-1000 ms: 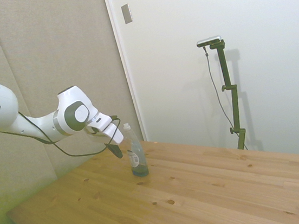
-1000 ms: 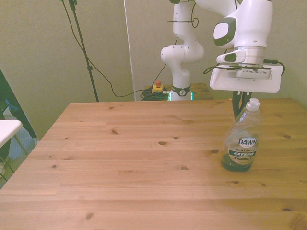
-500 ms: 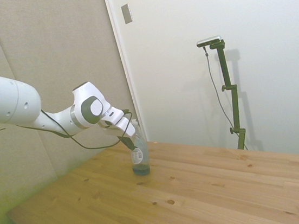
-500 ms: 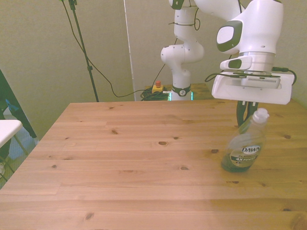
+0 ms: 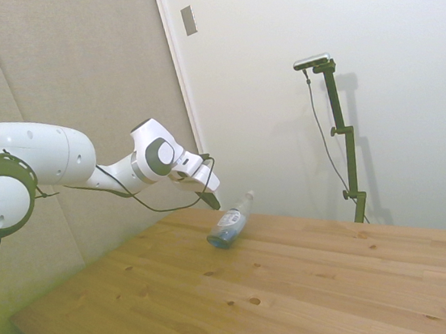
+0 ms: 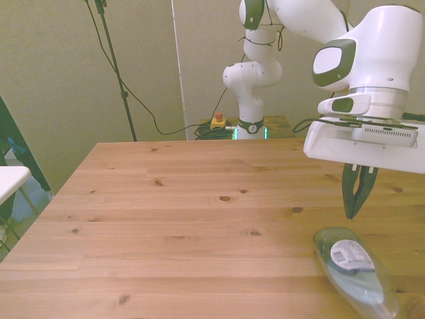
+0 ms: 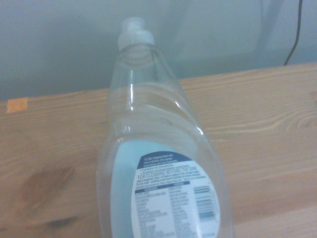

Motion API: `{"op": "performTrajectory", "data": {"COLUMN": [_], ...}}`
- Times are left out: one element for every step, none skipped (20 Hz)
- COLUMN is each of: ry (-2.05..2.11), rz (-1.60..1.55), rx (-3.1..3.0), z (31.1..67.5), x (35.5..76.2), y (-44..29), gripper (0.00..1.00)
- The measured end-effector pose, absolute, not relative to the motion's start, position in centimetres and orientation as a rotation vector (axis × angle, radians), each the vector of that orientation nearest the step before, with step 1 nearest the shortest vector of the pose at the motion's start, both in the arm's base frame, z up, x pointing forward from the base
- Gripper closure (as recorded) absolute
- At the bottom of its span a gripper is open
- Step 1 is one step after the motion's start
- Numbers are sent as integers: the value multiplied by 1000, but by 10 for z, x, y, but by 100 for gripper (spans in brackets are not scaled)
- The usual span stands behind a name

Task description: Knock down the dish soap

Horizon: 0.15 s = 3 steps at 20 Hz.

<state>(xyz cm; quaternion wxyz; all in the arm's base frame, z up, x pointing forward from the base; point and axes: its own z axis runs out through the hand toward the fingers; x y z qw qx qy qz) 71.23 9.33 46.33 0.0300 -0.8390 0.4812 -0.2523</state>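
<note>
Bottle (image 6: pixel 352 269) toppling at lower right of front view, cap toward camera; gripper (image 6: pixel 357 214) just above its base, fingers pinched together, holding nothing.

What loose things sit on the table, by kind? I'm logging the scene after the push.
Dish soap bottle: 1, tipping over on the wooden table
Total: 1
The gripper hangs above it, apart.
</note>
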Motion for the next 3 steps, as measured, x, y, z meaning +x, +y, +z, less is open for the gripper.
{"op": "performTrajectory", "data": {"ry": [1491,1499,1505], "rz": [-787,-796,-800], "rx": [-2583,-2581,-2581], "z": [463,462,461], "x": [717,721,724], "y": [92,90,89], "gripper": [100,100,100]}}
